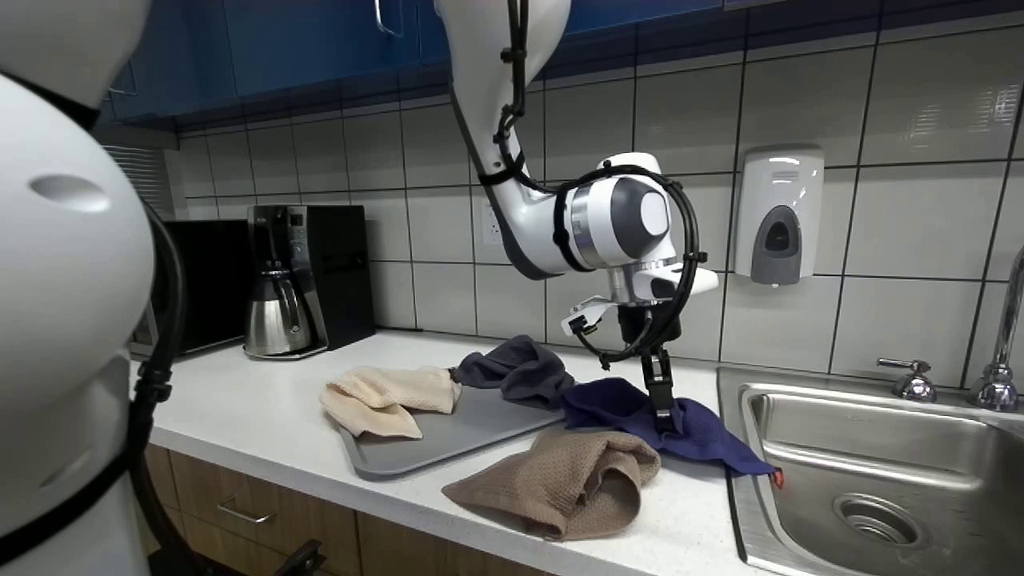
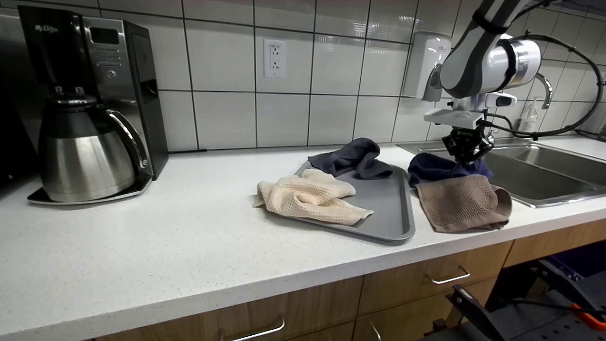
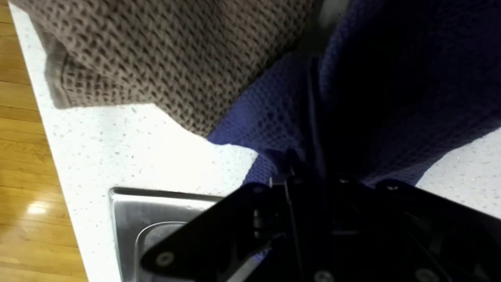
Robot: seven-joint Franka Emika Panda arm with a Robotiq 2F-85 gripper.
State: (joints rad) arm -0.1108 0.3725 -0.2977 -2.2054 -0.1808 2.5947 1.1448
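A dark blue towel (image 1: 712, 438) lies crumpled on the white counter, one corner reaching over the sink's edge. My gripper (image 1: 664, 422) points down into it and is shut on a gathered fold; in the wrist view the jaws (image 3: 309, 176) are dark and close together, with the blue cloth (image 3: 442, 86) bunched at them. The fingertips are partly hidden in the fabric. A brown towel (image 1: 552, 484) lies beside the blue one, touching it, and also shows in the wrist view (image 3: 176, 51). A cream towel (image 2: 312, 196) and a dark grey towel (image 2: 352, 158) lie on a grey tray (image 2: 390, 208).
A steel sink (image 1: 748, 520) with a faucet (image 1: 1004, 352) is right beside the blue towel. A soap dispenser (image 1: 780, 212) hangs on the tiled wall behind the arm. A coffee maker (image 2: 113, 94) with a steel carafe (image 2: 85, 156) stands at the counter's far end. Blue cabinets (image 1: 320, 48) hang above.
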